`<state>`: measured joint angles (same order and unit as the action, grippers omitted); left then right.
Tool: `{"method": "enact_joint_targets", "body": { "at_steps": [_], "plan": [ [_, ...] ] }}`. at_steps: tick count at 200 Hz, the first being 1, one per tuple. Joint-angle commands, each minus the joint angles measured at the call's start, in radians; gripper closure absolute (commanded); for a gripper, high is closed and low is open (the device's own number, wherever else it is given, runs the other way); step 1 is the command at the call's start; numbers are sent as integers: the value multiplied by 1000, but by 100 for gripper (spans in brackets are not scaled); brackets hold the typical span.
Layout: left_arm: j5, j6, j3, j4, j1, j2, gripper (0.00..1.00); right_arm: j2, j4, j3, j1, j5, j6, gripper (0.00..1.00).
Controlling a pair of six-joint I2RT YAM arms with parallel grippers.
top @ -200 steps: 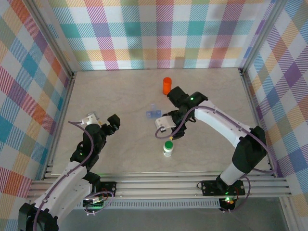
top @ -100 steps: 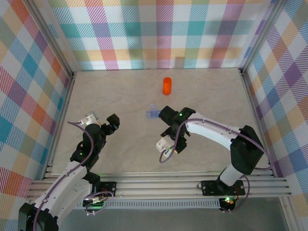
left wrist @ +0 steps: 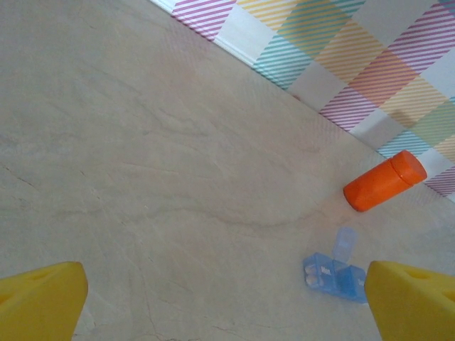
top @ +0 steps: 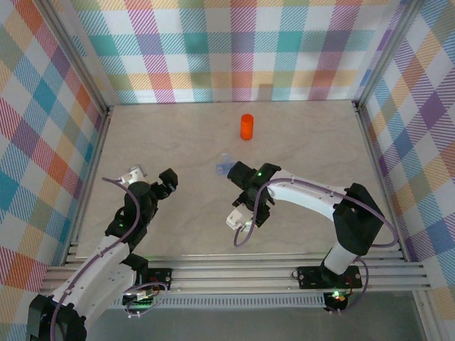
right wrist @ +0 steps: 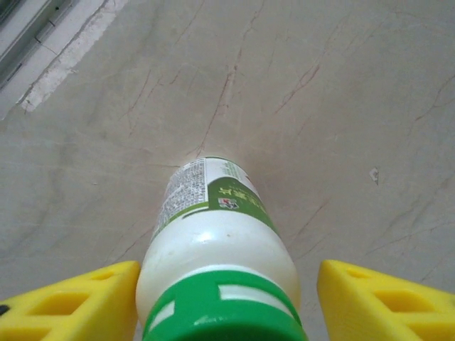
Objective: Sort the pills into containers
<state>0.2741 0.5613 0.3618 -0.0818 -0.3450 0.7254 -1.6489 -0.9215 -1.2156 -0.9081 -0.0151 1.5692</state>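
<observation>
The pale-blue pill box (left wrist: 334,273) lies mid-table with one lid flipped up, also seen from above as the containers (top: 225,168). Two pale rounded shapes show through its end compartment; I cannot tell whether they are pills. My right gripper (right wrist: 227,284) straddles an upright white bottle with a green cap (right wrist: 213,241). Its left finger (right wrist: 85,298) is against the bottle's side and its right finger (right wrist: 384,298) stands a little apart, so it is open. From above, that right gripper (top: 250,212) covers the bottle. My left gripper (left wrist: 227,305) hangs open over bare table, left of the box.
An orange cylindrical bottle (top: 246,126) stands behind the pill box; the left wrist view shows this orange bottle (left wrist: 384,185) near the plaid back wall. Plaid walls close in three sides. A metal rail (top: 234,273) runs along the near edge.
My right arm has swung from beside the orange bottle toward the near edge and come down around the white bottle, its jaws narrowing. The left arm has not moved.
</observation>
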Motion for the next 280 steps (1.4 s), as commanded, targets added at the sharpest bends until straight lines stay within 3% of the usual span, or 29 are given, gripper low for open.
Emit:
{"method": "enact_joint_targets", "body": {
  "at_steps": [1,82,123,156,188,216,237,260,280],
  "plan": [
    [-1,12,26,-16,-8,6,0,-9,-39,-13,-14,-25,22,40],
    [-3,5,36,-5,-8,8,0,-6,-59,-28,-15,-51,-43,65],
    [-104,-7,40,-86,-8,77,0,-44,-227,-246,35,-50,-284,75],
    [-185,-70,39,-150,-11,124,1,-35,-325,-398,137,-184,-499,78],
    [-326,-150,1,-361,-37,187,0,0,-332,-429,219,-263,-589,79],
    [-265,-242,80,-308,-97,268,0,9,-297,-436,264,-308,-624,81],
    [-297,-275,134,-303,-128,343,0,14,-257,-443,288,-349,-644,82],
    [-364,-442,119,-433,-188,417,0,26,-226,-447,308,-379,-649,83],
    [-540,-658,87,-572,-226,494,0,38,-210,-446,337,-421,-650,84]
  ]
}}
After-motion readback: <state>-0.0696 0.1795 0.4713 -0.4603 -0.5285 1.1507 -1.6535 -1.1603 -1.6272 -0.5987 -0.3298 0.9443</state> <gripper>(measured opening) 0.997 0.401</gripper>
